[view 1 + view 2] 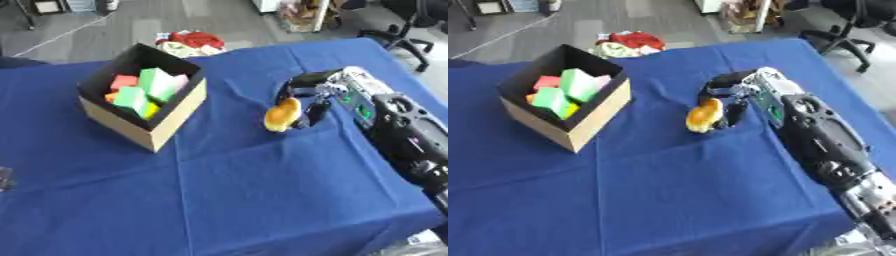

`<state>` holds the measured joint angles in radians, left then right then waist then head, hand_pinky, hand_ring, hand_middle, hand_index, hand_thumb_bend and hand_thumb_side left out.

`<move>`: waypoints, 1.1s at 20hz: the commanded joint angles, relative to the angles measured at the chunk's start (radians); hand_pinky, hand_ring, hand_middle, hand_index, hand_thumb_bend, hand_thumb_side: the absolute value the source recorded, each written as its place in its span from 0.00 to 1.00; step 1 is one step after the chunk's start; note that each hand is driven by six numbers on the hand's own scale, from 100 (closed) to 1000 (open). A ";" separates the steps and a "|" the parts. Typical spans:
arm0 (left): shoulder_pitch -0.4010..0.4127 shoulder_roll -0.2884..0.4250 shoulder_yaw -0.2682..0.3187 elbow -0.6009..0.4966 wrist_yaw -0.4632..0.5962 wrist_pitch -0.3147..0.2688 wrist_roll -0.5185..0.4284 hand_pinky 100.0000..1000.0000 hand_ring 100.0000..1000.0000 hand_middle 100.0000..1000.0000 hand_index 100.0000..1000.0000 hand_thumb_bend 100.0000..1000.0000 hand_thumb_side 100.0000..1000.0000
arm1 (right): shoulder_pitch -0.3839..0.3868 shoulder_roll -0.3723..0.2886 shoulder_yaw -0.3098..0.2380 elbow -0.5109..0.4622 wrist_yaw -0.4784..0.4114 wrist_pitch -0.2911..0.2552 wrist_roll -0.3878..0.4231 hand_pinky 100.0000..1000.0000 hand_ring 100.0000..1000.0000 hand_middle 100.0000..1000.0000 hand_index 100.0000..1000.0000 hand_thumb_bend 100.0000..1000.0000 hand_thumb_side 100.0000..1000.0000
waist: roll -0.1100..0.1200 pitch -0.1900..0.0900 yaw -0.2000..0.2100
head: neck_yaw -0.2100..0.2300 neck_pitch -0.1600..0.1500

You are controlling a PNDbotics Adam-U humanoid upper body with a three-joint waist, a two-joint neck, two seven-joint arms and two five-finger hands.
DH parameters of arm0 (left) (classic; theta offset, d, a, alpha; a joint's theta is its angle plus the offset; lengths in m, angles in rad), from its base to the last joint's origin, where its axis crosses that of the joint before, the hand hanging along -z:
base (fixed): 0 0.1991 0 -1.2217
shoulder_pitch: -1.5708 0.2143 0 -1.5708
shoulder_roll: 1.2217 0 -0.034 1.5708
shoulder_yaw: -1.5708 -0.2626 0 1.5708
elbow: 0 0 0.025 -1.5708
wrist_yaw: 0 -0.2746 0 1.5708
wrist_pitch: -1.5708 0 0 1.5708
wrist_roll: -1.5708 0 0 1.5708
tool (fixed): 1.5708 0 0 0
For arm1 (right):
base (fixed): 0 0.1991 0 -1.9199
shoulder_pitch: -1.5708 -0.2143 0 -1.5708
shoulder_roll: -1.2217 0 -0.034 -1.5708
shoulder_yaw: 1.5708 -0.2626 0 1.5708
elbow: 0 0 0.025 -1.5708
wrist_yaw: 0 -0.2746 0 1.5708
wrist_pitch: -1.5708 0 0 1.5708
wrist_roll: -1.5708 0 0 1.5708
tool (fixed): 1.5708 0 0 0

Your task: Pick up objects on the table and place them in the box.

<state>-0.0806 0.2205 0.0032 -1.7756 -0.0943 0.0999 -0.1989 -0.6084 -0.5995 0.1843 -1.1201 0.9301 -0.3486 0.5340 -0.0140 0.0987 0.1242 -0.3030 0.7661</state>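
Right of the box (156, 131) on the blue tablecloth (262, 200), I have my right hand (308, 95) curled around a yellow-orange rounded object (282, 115). Green, red and pink blocks (144, 90) fill the box.

Bare blue cloth is lying open across the lower half of the counter (219, 210), from lower left to lower centre. The box (144, 102) is standing upper left, its tan outer walls rising above the cloth and its open top already partly filled with green and red blocks (144, 90). The right arm is occupying the right side of the frame, with the right hand (306, 95) and a yellow-orange object (282, 116) sitting between its fingers (317, 111) at centre right. A clear strip of cloth is separating box and hand.
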 commanded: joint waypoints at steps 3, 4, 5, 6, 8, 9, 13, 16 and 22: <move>-0.006 0.014 0.009 -0.013 0.003 -0.001 0.004 0.76 0.60 0.61 0.82 0.39 0.55 | -0.056 -0.004 -0.032 -0.030 -0.049 0.009 -0.137 0.79 0.66 0.42 0.55 0.10 0.00 | 0.002 -0.029 -0.001 | 0.000 0.004; -0.005 0.013 0.008 -0.013 0.003 -0.001 0.003 0.76 0.60 0.61 0.82 0.39 0.55 | -0.076 0.002 -0.035 -0.034 -0.081 0.018 -0.150 0.79 0.65 0.41 0.55 0.08 0.00 | 0.003 -0.030 -0.001 | 0.001 0.004; -0.004 0.012 0.007 -0.013 0.003 -0.001 0.003 0.76 0.60 0.61 0.82 0.39 0.55 | -0.100 0.008 -0.036 -0.038 -0.108 0.026 -0.157 0.79 0.64 0.41 0.55 0.08 0.00 | 0.005 -0.032 0.000 | 0.002 0.004; -0.004 0.011 0.006 -0.012 0.004 -0.001 0.002 0.76 0.60 0.61 0.82 0.39 0.55 | -0.128 0.017 -0.036 -0.042 -0.129 0.033 -0.162 0.79 0.64 0.41 0.55 0.07 0.00 | 0.006 -0.033 0.002 | 0.002 0.004; -0.002 0.010 0.005 -0.012 0.004 -0.002 0.001 0.76 0.60 0.61 0.82 0.39 0.55 | -0.186 0.043 -0.031 -0.045 -0.150 0.039 -0.166 0.79 0.63 0.42 0.55 0.05 0.00 | 0.010 -0.036 0.005 | 0.001 0.004; -0.001 0.009 0.005 -0.011 0.004 -0.002 0.000 0.76 0.60 0.61 0.82 0.39 0.55 | -0.218 0.063 -0.033 -0.036 -0.150 0.044 -0.169 0.79 0.63 0.42 0.55 0.05 0.00 | 0.012 -0.037 0.007 | 0.001 0.004; -0.001 0.000 -0.004 -0.010 0.009 -0.002 -0.008 0.76 0.60 0.61 0.82 0.39 0.55 | -0.339 0.175 -0.049 0.062 -0.120 0.073 -0.186 0.79 0.62 0.42 0.56 0.01 0.00 | 0.024 -0.043 0.026 | -0.011 0.004; -0.004 -0.003 -0.012 -0.010 0.012 -0.003 -0.015 0.76 0.60 0.61 0.82 0.39 0.55 | -0.388 0.255 -0.068 0.163 -0.077 0.086 -0.208 0.80 0.63 0.44 0.58 0.00 0.00 | 0.030 -0.042 0.046 | -0.027 0.004; -0.015 -0.014 -0.026 -0.010 0.018 -0.004 -0.029 0.76 0.60 0.60 0.82 0.39 0.55 | -0.416 0.385 -0.124 0.331 0.082 0.170 -0.351 0.80 0.65 0.52 0.66 0.00 0.00 | 0.037 -0.031 0.081 | -0.058 0.004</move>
<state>-0.0815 0.2015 -0.0219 -1.7752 -0.0803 0.0975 -0.2234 -0.9967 -0.2231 0.0779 -0.8061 0.9790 -0.1952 0.2153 0.0063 0.0814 0.2069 -0.3545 0.7661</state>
